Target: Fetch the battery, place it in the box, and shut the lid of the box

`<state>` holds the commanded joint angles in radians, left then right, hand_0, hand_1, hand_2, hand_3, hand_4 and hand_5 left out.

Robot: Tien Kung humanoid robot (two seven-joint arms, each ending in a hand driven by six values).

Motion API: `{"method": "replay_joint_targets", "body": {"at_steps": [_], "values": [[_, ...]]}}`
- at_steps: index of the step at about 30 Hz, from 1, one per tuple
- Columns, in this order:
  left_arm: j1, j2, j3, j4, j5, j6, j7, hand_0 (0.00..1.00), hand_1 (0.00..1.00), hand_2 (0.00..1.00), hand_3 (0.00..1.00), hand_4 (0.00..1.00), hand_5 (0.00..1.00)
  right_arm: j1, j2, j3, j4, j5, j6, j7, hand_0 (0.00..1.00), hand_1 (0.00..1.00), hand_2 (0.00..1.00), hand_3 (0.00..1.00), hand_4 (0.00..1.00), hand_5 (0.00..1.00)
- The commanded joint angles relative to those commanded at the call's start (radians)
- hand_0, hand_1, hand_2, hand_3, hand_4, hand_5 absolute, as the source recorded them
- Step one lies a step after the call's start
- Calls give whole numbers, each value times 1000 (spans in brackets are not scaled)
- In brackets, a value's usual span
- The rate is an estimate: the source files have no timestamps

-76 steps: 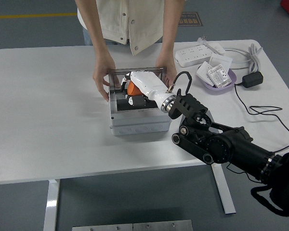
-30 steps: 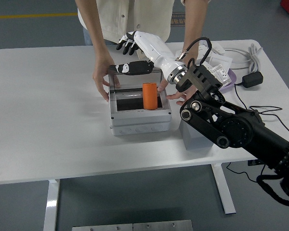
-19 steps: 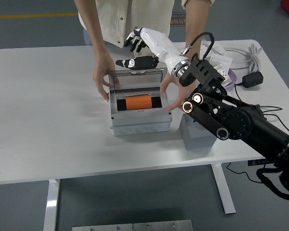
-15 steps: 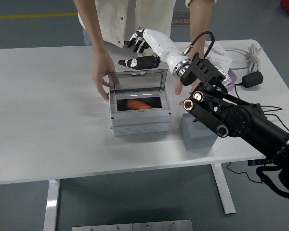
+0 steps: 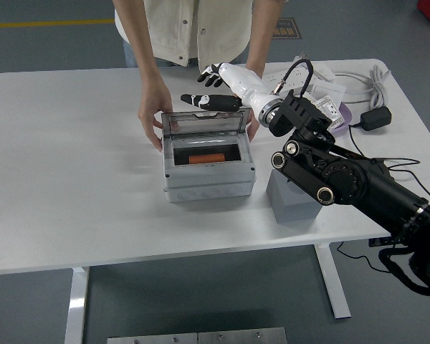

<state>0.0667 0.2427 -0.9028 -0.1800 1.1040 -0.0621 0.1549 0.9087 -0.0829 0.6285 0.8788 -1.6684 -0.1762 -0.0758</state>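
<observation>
The grey box (image 5: 208, 183) stands at the table's middle with its clear lid (image 5: 204, 123) raised, hinged at the far side. The orange battery (image 5: 206, 157) lies flat inside it. My right hand (image 5: 209, 87) is white with black fingers, spread and empty, just behind and above the lid's top edge, with the thumb (image 5: 201, 100) over that edge. A person at the far side steadies the box with one hand (image 5: 153, 119) at its left wall and the other hand (image 5: 253, 123) at its right rear, partly hidden by my forearm. My left arm is out of view.
A grey block (image 5: 294, 202) sits right of the box under my right arm. At the back right are a white power strip (image 5: 295, 80), a purple tray (image 5: 328, 115) with white parts, and a black adapter (image 5: 375, 118) with cable.
My right hand left the battery in the box and rose to behind the lid. The battery went from upright to lying flat. The lid has tipped slightly forward.
</observation>
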Motion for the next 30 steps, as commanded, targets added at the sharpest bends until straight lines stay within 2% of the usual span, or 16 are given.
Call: {"method": "replay_joint_targets", "body": {"at_steps": [6,16,30], "values": [[3,-1,0,0,-3,1,0,648,743,615,562,774,240,-11,-2,-31,46,-23,7,-24,873,781,785,792,998,921],[9,-3,2,0,-11,3,3,648,744,615,562,774,239,-39,-53,-58,192,-76,81,-90,873,773,783,799,998,938],[6,-3,15,0,-28,7,-1,647,744,615,562,771,242,-65,-119,-67,283,-110,155,-144,844,752,774,806,998,943]]}}
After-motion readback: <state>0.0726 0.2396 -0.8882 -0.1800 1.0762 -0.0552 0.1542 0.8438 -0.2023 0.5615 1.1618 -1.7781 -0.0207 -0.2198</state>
